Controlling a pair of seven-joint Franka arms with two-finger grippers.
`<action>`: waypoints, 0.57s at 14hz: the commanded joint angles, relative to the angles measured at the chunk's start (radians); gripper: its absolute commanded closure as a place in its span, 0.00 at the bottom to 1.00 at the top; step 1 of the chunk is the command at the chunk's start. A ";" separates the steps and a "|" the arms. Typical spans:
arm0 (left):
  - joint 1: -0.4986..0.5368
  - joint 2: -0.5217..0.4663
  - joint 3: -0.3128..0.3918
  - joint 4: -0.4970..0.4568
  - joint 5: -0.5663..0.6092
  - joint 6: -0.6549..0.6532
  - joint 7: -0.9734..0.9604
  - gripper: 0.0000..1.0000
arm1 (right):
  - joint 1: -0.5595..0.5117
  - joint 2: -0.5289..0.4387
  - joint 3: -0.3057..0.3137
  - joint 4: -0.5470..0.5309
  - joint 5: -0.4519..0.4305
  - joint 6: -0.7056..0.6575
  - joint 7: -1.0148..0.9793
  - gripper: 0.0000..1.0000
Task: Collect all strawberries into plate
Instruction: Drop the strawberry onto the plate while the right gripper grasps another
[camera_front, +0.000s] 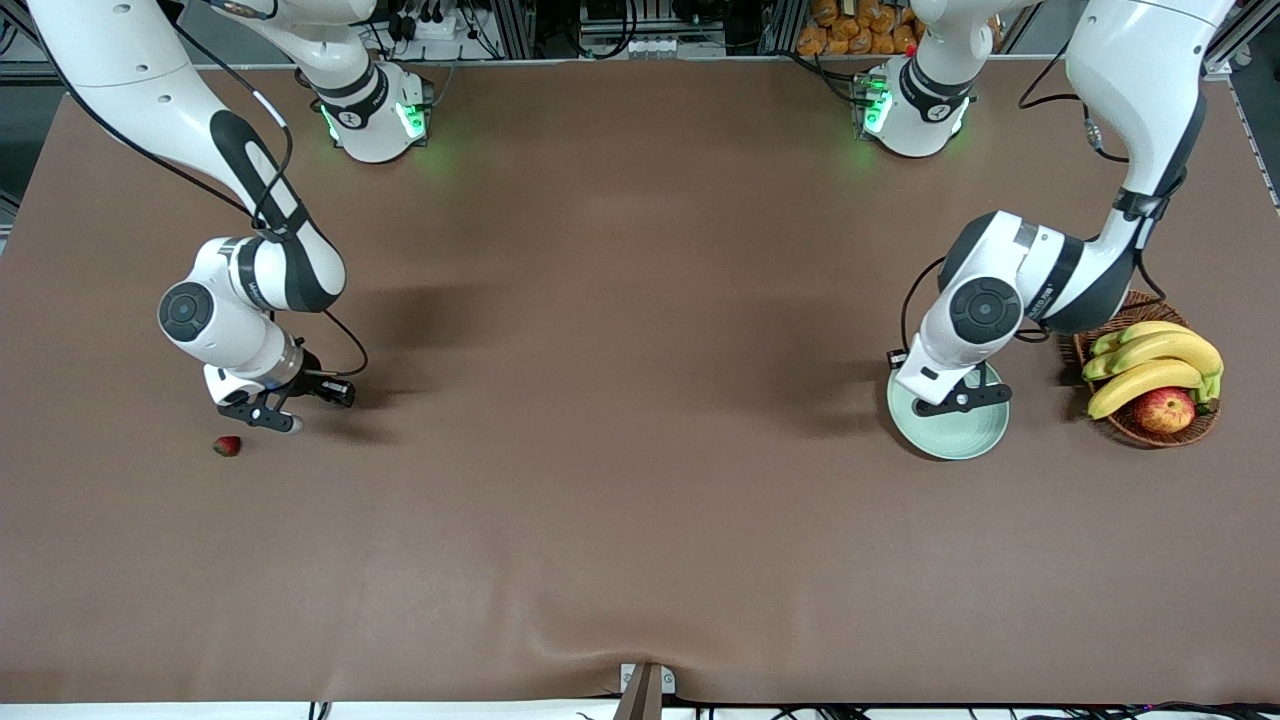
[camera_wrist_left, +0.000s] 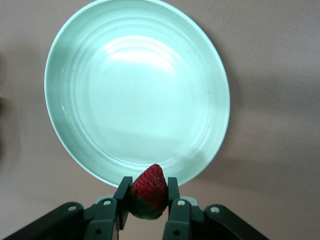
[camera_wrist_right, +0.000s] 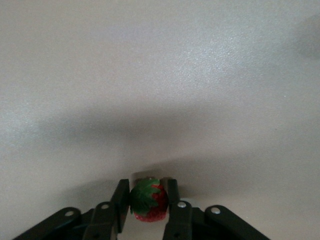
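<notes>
The pale green plate (camera_front: 950, 444) lies toward the left arm's end of the table. Over it hangs my left gripper (camera_front: 962, 400), shut on a red strawberry (camera_wrist_left: 148, 192). In the left wrist view the plate (camera_wrist_left: 137, 90) is bare and that gripper (camera_wrist_left: 148, 182) holds the berry over its rim. My right gripper (camera_front: 268, 414) is down at the table toward the right arm's end, closing (camera_wrist_right: 148, 186) on a second strawberry (camera_wrist_right: 150, 202) with its green cap showing. A third strawberry (camera_front: 227, 446) lies loose on the table beside it, nearer the front camera.
A brown wicker basket (camera_front: 1135, 431) with bananas (camera_front: 1150, 365) and a red-yellow apple (camera_front: 1165, 410) stands beside the plate, toward the table's end. Brown cloth covers the table. A small bracket (camera_front: 645, 685) sits at the front edge.
</notes>
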 joint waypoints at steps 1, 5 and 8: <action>0.050 0.045 -0.014 -0.010 0.078 0.060 -0.001 1.00 | 0.018 -0.007 0.003 0.020 -0.003 -0.005 0.048 1.00; 0.098 0.093 -0.015 -0.005 0.186 0.111 -0.001 0.66 | 0.044 -0.002 0.006 0.196 -0.002 -0.218 0.106 1.00; 0.098 0.088 -0.015 -0.003 0.187 0.111 -0.001 0.43 | 0.104 0.010 0.006 0.343 0.064 -0.350 0.181 1.00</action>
